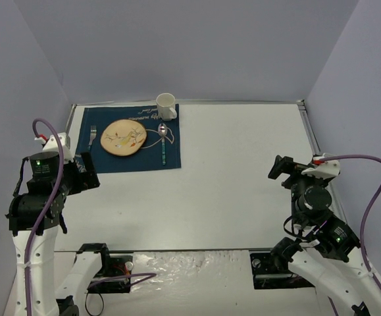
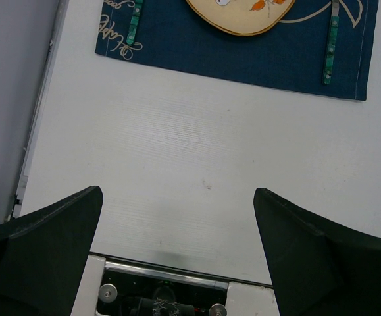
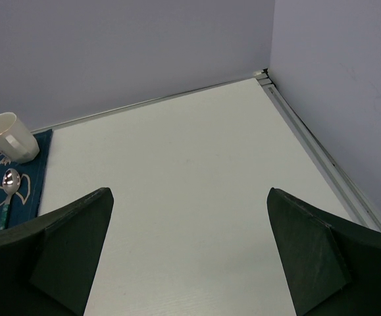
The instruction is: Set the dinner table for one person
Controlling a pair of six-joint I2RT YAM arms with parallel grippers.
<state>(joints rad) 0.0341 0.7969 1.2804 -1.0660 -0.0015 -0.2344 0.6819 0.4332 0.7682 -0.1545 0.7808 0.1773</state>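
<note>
The white dinner table (image 1: 236,178) carries a dark blue mat (image 1: 129,155) at its far left. On the mat lie a tan painted plate (image 1: 124,137), a fork (image 1: 92,136) left of it, a green-handled spoon (image 1: 163,137) right of it, and a white cup (image 1: 166,105) at the far right corner. My left gripper (image 1: 85,172) is open and empty, near the mat's front left corner; its view shows the mat (image 2: 269,66), plate edge (image 2: 243,20), fork handle (image 2: 135,23) and spoon handle (image 2: 330,49). My right gripper (image 1: 279,170) is open and empty at the right; its view shows the cup (image 3: 9,135) and spoon (image 3: 9,183).
Grey walls enclose the table on the left, back and right, with a metal rail (image 3: 322,151) along the right edge. The arm bases and cables sit at the near edge (image 1: 190,260). Bare white tabletop (image 2: 177,145) lies between the mat and the near edge.
</note>
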